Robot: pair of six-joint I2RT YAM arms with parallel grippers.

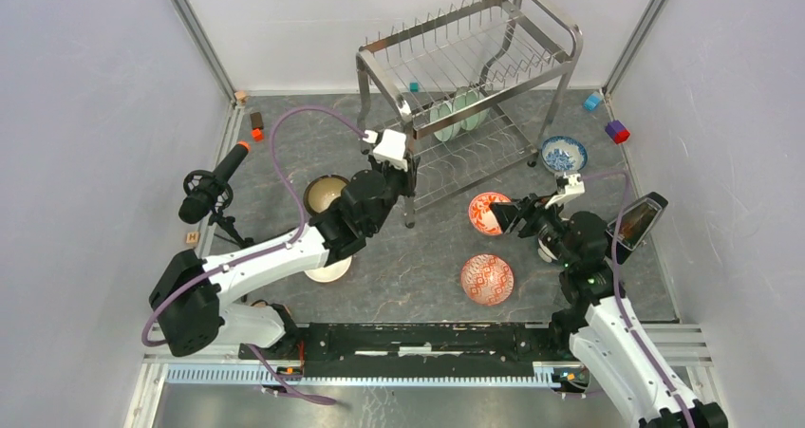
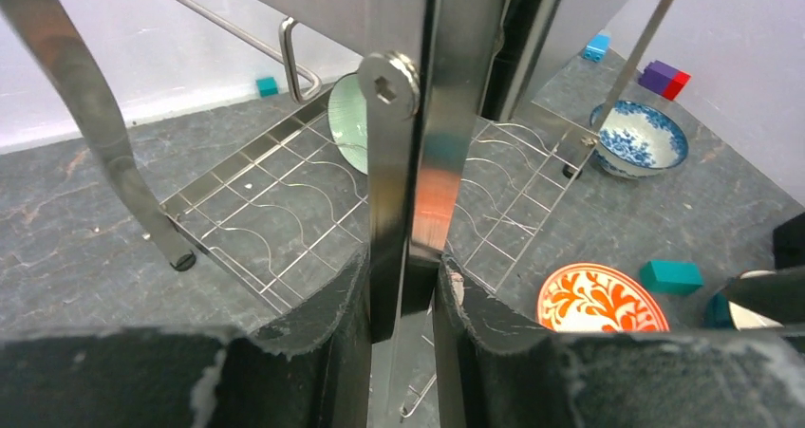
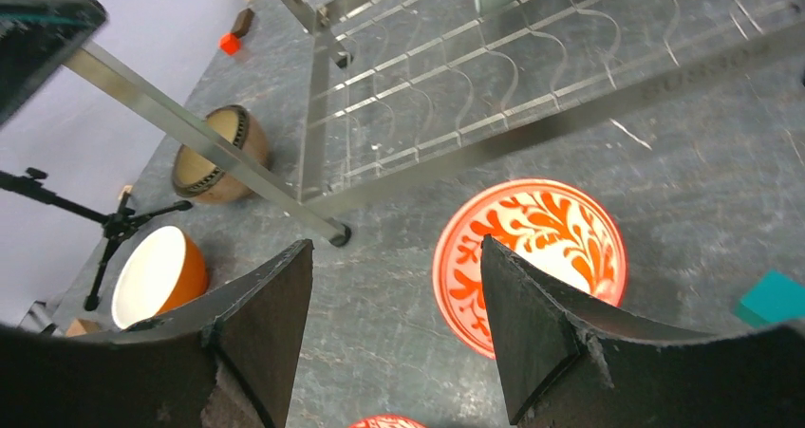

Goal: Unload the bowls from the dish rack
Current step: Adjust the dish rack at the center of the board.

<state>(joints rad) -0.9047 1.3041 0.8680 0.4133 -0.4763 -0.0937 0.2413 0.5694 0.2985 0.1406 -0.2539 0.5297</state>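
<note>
A: Status?

B: White-walled cell, dark slate table [image 1: 418,257]. The dish rack [image 1: 475,44] stands at 12 o'clock on the far side. Its top tier looks bare of bowls.

A: Arms?

B: The left gripper [image 2: 403,286] is at the rack's near-left post [image 2: 399,162], with the fingers [image 2: 323,324] pressed in on either side of it. It looks like a bracing hold, no bowl in it. The right gripper [image 3: 395,248] is spread wide and empty, hovering over a red patterned bowl [image 1: 487,212] near table centre.

A: Bowls out?

B: Five that I can count on the table:
- the red patterned bowl under the right gripper
- a second red one [image 1: 487,279] at 6 o'clock from it
- a blue-and-white bowl [image 1: 564,153] at 2 o'clock, just beside the rack's right end
- a brown bowl [image 1: 326,194] at 9 o'clock
- an orange-sided bowl [image 3: 157,276] with a cream inside, partly under the left arm

Something pale sits under the right arm. I can't tell whether it's a bowl.

A: Left in the rack?

B: Two pale green bowls [image 1: 456,115] on edge in the lower tier, touching or nearly so. I'd judge it mostly done, with those two remaining.

A: Clutter?

B: A microphone [image 1: 214,186] on a tripod at 9 o'clock. A teal block [image 2: 670,276] just beside the first red bowl.
</note>
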